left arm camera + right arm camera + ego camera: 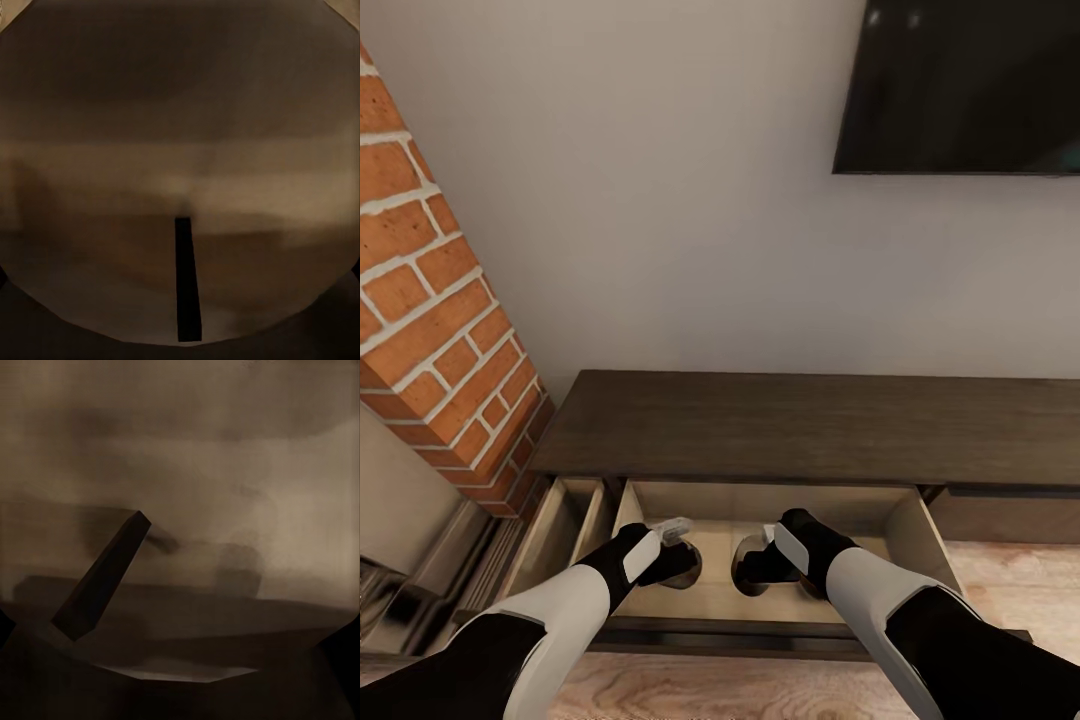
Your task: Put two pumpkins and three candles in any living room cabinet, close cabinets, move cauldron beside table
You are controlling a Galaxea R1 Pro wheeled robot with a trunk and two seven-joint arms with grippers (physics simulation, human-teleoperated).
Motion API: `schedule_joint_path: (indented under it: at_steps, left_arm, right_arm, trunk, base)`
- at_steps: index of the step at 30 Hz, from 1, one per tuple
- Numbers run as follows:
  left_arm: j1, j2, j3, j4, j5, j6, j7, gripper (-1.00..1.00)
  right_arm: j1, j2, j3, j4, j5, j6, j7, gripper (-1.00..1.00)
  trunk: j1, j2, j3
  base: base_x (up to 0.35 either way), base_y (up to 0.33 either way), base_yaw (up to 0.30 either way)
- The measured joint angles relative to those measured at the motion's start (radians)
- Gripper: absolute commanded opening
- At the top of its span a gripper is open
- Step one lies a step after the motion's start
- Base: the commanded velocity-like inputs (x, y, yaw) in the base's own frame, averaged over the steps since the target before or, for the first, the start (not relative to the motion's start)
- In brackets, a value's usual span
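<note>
Head view puts your cabinet (810, 425) along the far wall under the TV (960, 85), its drawer (920, 525) pulled out toward you with both arms reaching in. Each gripper, left (678, 562) and right (752, 562), sits over the drawer floor; whether either is clenched, you cannot tell.

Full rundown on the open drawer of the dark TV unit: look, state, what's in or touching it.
The open drawer belongs to the long, low dark-brown wooden TV unit under the wall-mounted black screen. It is pulled out toward the robot, showing a pale wood floor and side walls and a dark front edge nearest the camera. Both arms reach down into it: the left gripper and right gripper sit low over the floor. Whether either jaw is clamped cannot be told. A narrower pale compartment lies beside it, toward the brick column.
</note>
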Motion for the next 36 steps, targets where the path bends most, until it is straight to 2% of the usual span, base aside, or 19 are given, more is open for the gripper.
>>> schedule_joint_path:
  at_steps: [19,28,36]
  left_arm:
    - [0.000,0.000,-0.005,0.000,0.000,0.005,0.000,-1.00]
    - [0.000,0.000,-0.006,0.000,0.001,0.004,0.000,-1.00]
    - [0.000,0.000,-0.005,0.000,0.000,0.004,0.000,-1.00]
  right_arm:
    - [0.000,0.000,-0.001,0.000,0.000,0.000,0.000,-1.00]
    - [0.000,0.000,-0.001,0.000,0.001,-0.001,0.000,-1.00]
    - [0.000,0.000,0.000,0.000,0.001,-0.066,0.000,-1.00]
  trunk:
    - [0.000,0.000,-0.029]
    - [0.000,0.000,-0.041]
    - [0.000,0.000,-0.042]
  base:
    - [0.000,0.000,0.069]
    - [0.000,0.000,-0.090]
    - [0.000,0.000,-0.006]
